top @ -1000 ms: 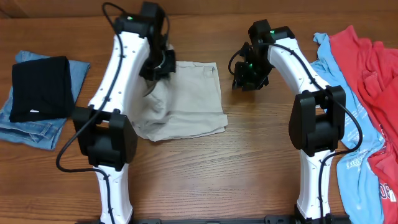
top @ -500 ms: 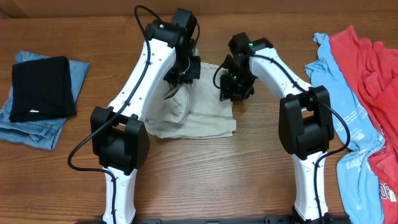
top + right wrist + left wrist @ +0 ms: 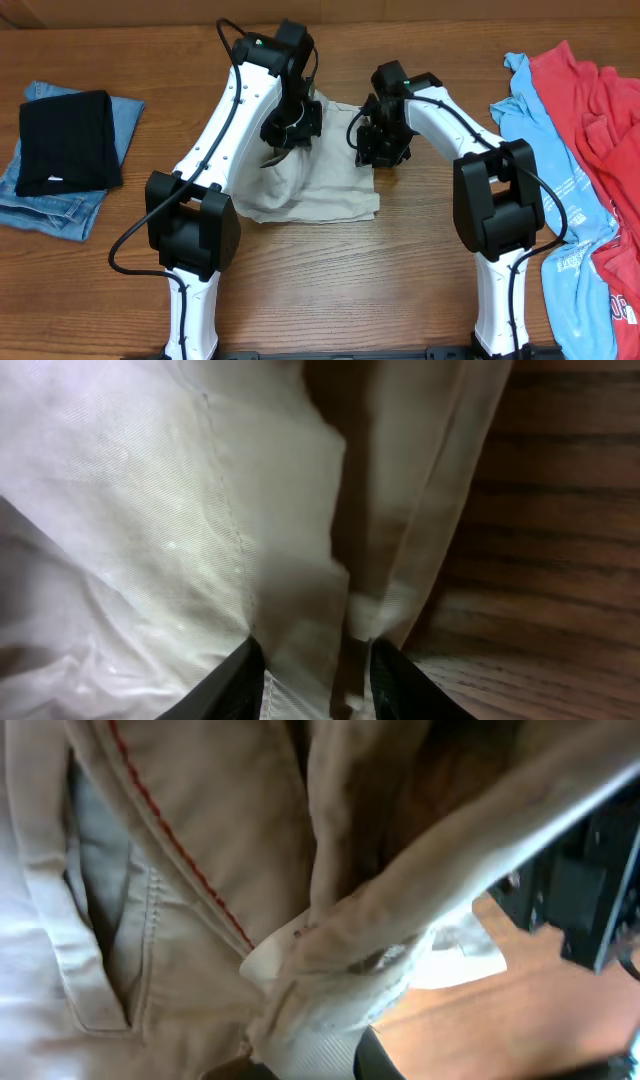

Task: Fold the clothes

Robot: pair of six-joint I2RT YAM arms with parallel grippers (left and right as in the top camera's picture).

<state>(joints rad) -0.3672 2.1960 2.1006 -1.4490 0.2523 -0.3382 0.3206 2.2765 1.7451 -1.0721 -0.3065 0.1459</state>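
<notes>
Mid-table, just past your arm bases, the shorts (image 3: 320, 190) have their right half lying flat on the table (image 3: 350, 290) and their left half bunched up. A bit further back, your left claw (image 3: 290, 135) is pinched tight on a fold near the waistband and holds it off the wood. Your right claw (image 3: 382, 145) sits part open at the shorts' right edge, with cloth running between its fingers (image 3: 245, 680).

I'd say you're mid-fold, bringing one part over the other. The next move probably wants your left claw travelling over the flat half and laying the cloth down smooth before letting go, or it'll slump into a lump.

Count-wise:
- one shorts
- one blue top (image 3: 560, 190) and one red top (image 3: 600, 120) waiting at right
- one black piece (image 3: 68, 140) stacked on one jeans (image 3: 40, 215) at left
- two claws, both busy
</notes>
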